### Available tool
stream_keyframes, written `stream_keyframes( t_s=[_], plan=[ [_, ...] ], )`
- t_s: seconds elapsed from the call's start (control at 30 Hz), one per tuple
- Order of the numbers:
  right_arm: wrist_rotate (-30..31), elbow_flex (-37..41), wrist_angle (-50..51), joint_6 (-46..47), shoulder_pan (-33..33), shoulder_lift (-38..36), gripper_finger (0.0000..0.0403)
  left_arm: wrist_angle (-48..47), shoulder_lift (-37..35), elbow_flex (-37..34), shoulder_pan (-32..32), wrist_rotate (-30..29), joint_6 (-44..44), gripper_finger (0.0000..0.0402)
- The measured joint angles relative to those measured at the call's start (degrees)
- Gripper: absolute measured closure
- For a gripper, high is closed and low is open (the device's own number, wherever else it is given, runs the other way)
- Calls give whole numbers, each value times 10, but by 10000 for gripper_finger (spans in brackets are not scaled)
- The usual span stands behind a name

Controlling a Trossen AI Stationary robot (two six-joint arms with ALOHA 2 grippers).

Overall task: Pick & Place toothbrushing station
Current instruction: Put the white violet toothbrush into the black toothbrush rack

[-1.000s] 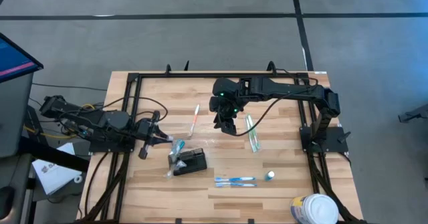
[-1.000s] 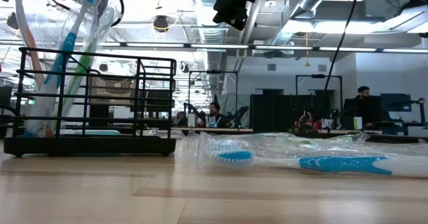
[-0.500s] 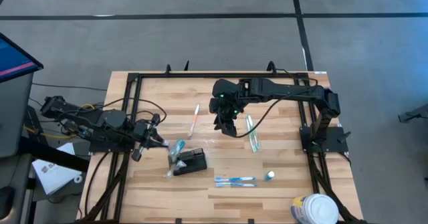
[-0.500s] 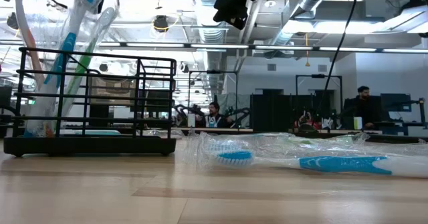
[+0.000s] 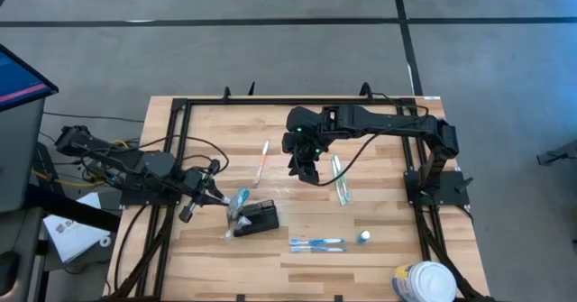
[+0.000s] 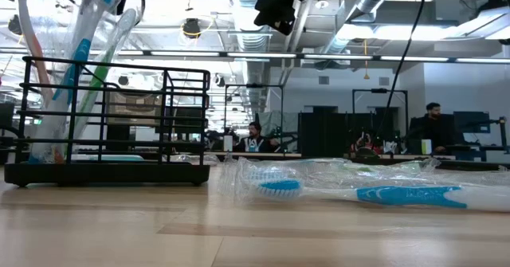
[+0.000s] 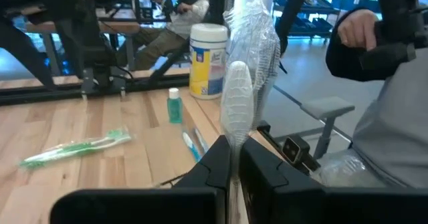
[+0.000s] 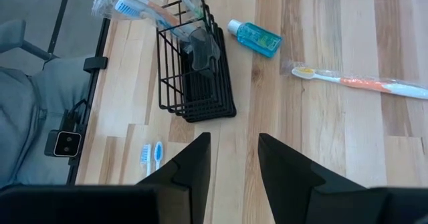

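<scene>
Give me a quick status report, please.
Left gripper shut on wrapped toothbrush, beside holder. Right gripper open, empty, above table. Nothing blocking holder.

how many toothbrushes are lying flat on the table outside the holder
4: an orange one left of the right gripper, a wrapped green one on its right, two blue ones side by side near the front edge. The green wrapper may hide another.

One camera looks straight down, another sits at tabletop level — both share the black holder (image 5: 262,216).
</scene>
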State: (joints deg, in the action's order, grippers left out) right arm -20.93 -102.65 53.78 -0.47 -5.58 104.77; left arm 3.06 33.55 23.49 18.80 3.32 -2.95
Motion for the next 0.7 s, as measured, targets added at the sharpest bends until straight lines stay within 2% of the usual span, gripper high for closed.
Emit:
stream_keyframes(
  t_s=[0.33, 0.7],
  plan=[
    [0, 0, 2, 0, 3, 0, 287, 93, 2, -59, 17, -1, 27, 393],
    [0, 0, 2, -1, 7, 0, 287, 141, 3, -109, 17, -1, 21, 393]
  ],
)
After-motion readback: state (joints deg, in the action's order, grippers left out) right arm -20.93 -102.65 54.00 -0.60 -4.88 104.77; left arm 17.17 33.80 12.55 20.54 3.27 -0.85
